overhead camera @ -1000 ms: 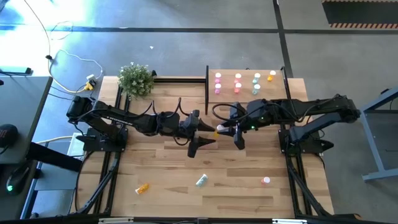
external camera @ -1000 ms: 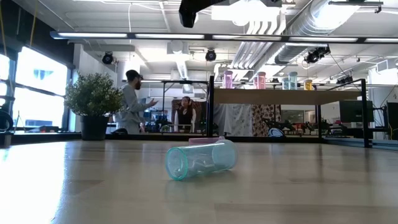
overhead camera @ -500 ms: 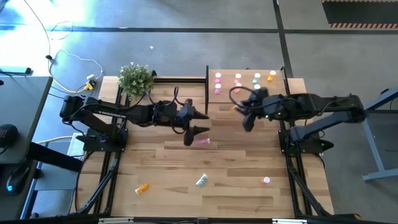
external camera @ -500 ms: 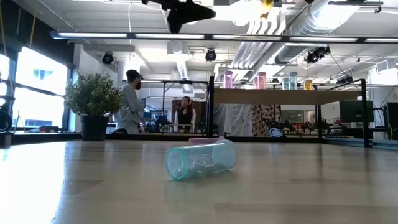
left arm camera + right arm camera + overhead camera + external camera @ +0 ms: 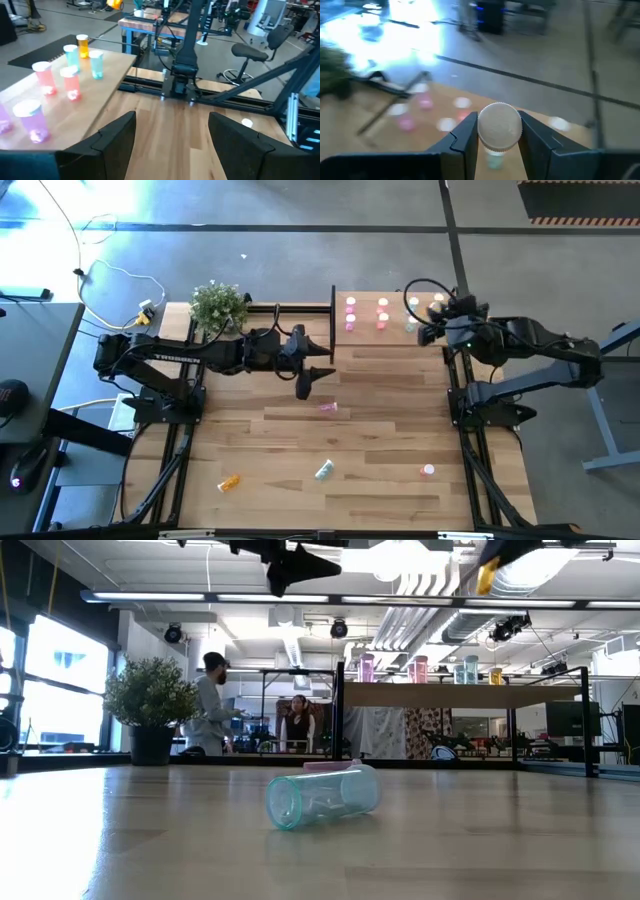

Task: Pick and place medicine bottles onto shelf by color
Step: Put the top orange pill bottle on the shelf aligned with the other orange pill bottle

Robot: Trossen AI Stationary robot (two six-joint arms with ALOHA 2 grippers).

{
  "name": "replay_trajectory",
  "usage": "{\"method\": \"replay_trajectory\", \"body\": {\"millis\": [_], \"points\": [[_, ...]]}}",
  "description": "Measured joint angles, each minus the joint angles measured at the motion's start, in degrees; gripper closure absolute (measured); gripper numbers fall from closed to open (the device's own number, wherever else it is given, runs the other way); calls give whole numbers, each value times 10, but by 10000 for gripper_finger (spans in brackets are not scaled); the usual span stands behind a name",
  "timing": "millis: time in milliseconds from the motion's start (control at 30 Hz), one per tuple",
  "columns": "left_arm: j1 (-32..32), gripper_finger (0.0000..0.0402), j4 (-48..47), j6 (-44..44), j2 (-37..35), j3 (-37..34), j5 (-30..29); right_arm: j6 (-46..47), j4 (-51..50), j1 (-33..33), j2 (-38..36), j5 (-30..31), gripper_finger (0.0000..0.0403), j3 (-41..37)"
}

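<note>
Carrying an orange bottle [image 5: 485, 577] over the shelf [image 5: 395, 340], right gripper [image 5: 496, 150] jaws pinch it; left gripper [image 5: 170, 137] jaws spread; seven bottles shelved, four left on the table [image 5: 380, 470].

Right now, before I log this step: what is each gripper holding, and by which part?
The right gripper pinches a white-capped bottle just below its cap, above the shelf. The left gripper is open and empty.

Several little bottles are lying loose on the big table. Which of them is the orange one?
The orange bottle lies on the tabletop nearest the front left corner. The pale green bottle is mid-front; the two pink bottles lie further right and centre.
</note>
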Motion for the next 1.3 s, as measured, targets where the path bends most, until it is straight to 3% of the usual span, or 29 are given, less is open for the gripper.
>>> {"method": "replay_trajectory", "body": {"millis": [200,467,867,1300], "points": [[20,161,0,14,0,0,0,105,-112,-71,3,-12,299,-2],[47,161,0,14,0,0,0,151,-147,-159,2,-107,299,-57],[72,161,0,14,1,0,0,70,-3,-275,2,-169,299,-153],[72,161,0,14,1,0,0,50,76,-316,2,-180,299,-215]]}}
